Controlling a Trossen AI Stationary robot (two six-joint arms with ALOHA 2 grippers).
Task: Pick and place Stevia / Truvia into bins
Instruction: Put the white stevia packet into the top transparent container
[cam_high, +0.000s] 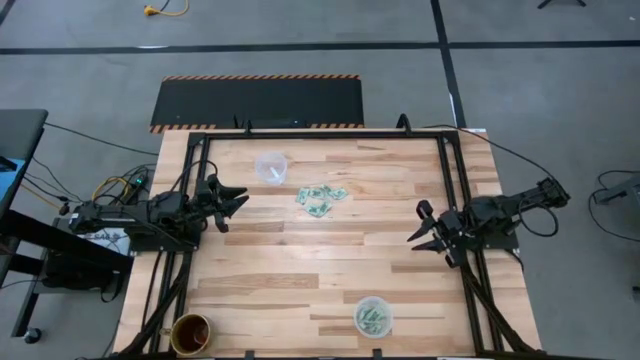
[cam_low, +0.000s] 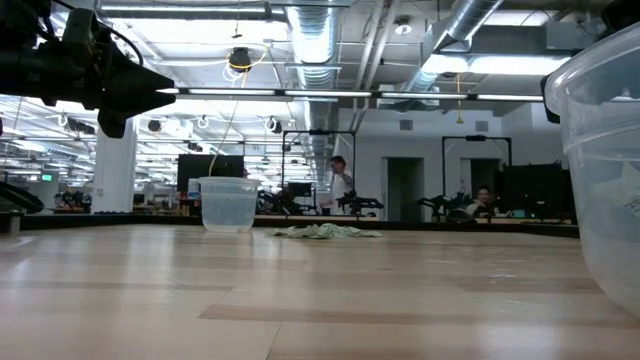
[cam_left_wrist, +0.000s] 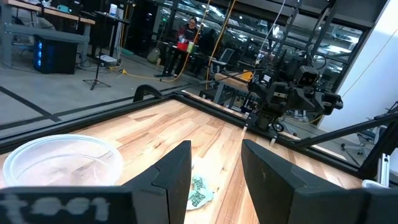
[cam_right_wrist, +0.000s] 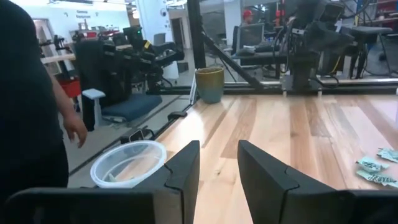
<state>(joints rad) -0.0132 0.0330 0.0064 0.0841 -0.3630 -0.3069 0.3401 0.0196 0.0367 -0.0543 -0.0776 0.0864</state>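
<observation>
The Stevia packets (cam_high: 321, 198) are seen heaped mid-table beside the empty bin (cam_high: 270, 166); more are held in the near bin (cam_high: 374, 317). Light, flimsy paper is judged, best pinched at an edge. Left gripper (cam_high: 236, 203) and right gripper (cam_high: 423, 231) are held spread, empty

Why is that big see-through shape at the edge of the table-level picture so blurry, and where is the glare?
Low view: the clear plastic cup stands close against the lens, so it smears out of focus; ceiling lights glare overhead. High view: even light, sharp pale green packets. Left wrist view: the near clear cup is soft-edged.
</observation>
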